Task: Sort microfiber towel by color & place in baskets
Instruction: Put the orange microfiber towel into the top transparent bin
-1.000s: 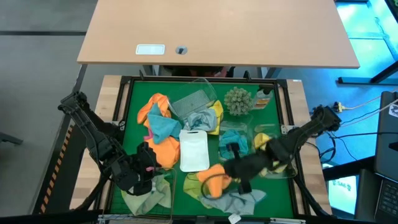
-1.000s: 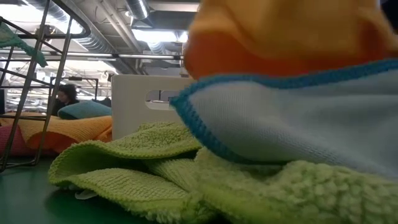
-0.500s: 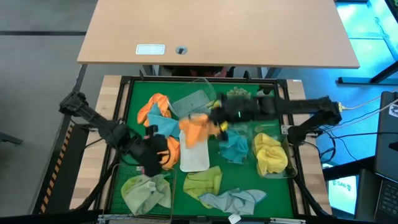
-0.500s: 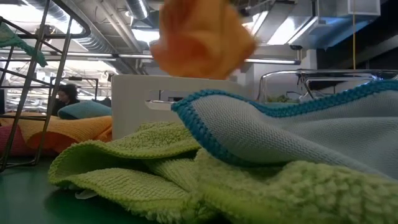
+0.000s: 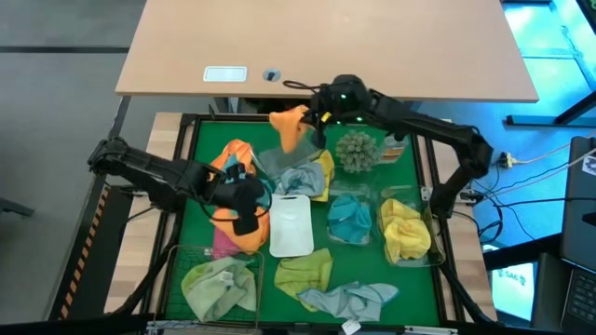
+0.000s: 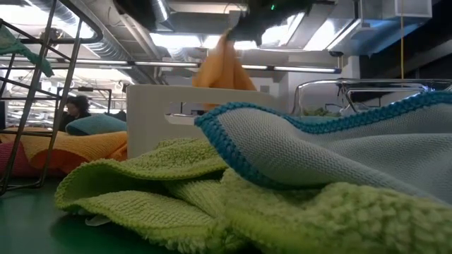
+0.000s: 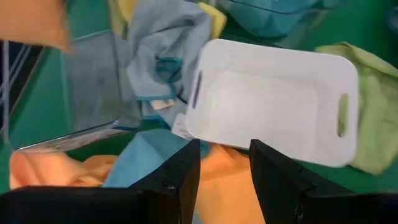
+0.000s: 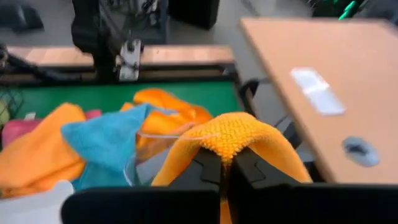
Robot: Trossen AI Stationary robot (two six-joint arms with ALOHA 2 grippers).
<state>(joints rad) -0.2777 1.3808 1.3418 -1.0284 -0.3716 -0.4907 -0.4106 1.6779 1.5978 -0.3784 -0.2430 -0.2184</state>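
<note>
One orange towel [image 5: 290,128] is held pinched, hanging long-axis down, by the closed right gripper [image 5: 319,116] behind the white tray [image 5: 291,226]; the left gripper [image 5: 250,207], parted and empty, is poised beside that tray.

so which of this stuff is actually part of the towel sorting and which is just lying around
Part of the job:
- orange towel held in the shut right claw
- orange pile, yellow towel, teal towel, green towels
- white tray, wire basket
- left claw, open over the pile

Just lying about:
- spiky plant
- wooden desk
</note>
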